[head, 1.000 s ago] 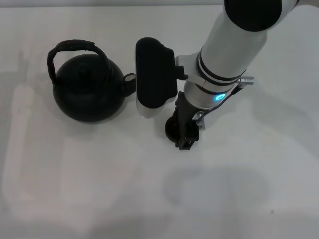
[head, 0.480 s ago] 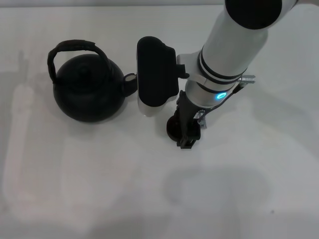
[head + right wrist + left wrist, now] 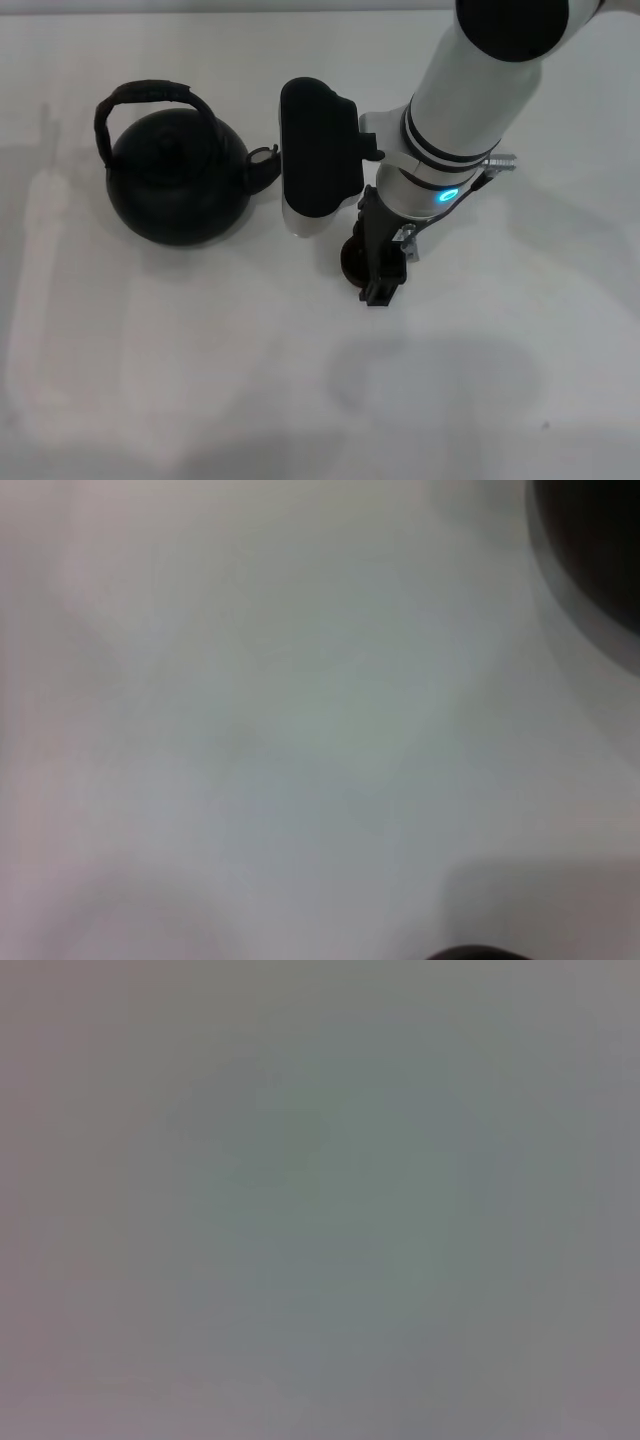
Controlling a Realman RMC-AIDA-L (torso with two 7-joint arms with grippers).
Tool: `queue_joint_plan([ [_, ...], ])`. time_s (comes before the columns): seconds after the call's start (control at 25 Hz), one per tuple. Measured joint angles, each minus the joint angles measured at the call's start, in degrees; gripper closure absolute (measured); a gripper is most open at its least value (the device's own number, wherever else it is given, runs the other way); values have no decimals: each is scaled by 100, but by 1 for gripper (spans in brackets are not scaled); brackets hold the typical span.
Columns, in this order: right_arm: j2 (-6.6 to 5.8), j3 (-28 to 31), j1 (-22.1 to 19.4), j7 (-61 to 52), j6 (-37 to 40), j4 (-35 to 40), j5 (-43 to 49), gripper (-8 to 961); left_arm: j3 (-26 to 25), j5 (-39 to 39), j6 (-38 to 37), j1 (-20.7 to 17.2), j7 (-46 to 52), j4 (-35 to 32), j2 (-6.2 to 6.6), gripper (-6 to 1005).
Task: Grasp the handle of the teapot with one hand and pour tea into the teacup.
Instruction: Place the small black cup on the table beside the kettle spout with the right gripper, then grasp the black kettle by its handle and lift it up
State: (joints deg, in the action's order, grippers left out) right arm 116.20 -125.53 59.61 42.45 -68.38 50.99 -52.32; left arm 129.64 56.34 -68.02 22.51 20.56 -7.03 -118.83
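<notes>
The matte-black teapot stands at the left of the white table in the head view, its spout pointing right. Its rough dark handle arches over the top, free of any gripper. The small dark teacup sits right of the teapot, mostly hidden under my right gripper. The gripper's dark fingers reach down at the cup's right side and appear shut on its rim. My left gripper is out of view; the left wrist view shows only flat grey.
My right arm comes in from the top right, and its black-and-white wrist housing hangs close beside the spout. The right wrist view shows white table and a dark curved edge that I cannot identify.
My right gripper has shifted slightly to the right and toward the front, and the teacup has shifted with it. The teapot has not moved.
</notes>
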Motion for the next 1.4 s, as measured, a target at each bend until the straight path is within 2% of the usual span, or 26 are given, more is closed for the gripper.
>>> queue_joint_plan([
  [0.2, -1, 2, -17, 4, 60, 53, 7, 85, 0, -2, 0, -9, 0, 0, 0, 318],
  [0.52, -1, 129, -163, 105, 172, 116, -1, 84, 0, -1, -1, -19, 0, 0, 11, 317],
  [0.88, 0, 1274, -826, 744, 268, 282, -214, 83, -7, -1, -1, -19, 0, 31, 18, 318],
  [1.4, -56, 3433, -1720, 1923, 207, 219, -1059, 84, -39, -1, -74, -20, 0, 52, 26, 317],
])
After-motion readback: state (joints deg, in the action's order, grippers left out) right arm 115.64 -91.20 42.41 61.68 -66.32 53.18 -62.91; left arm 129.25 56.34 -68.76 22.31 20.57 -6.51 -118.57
